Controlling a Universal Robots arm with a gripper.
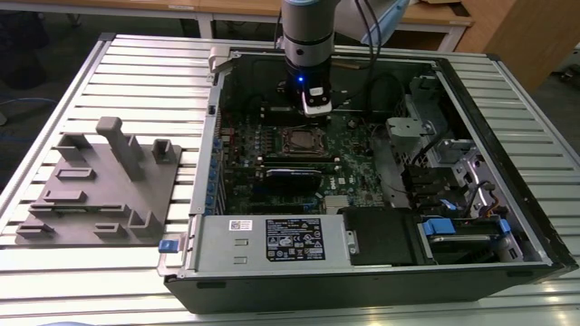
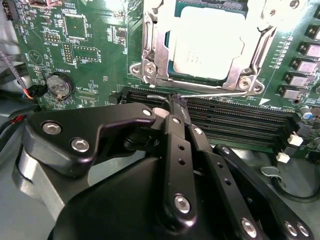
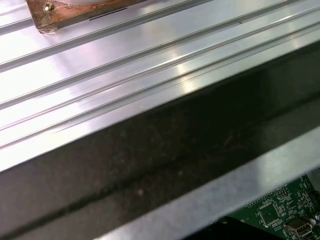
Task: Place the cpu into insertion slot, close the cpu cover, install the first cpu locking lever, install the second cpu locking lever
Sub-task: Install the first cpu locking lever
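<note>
One gripper (image 2: 176, 102): fingers were pressed together with nothing between them, a closed tip that I judge suited pushing a thin wire.
lever (image 2: 215, 91): wire lay at the tips, seemingly touching, along the cover's nearest edge.
cpu (image 2: 207, 42): sat flat in the slot (image 2: 248, 84), just beyond the lever from the tips.
cover (image 2: 156, 35): lay down around the cpu's edges, framing it, probably to pin it.
stage: cpu placed, cover closed, lever work in hand.
</note>
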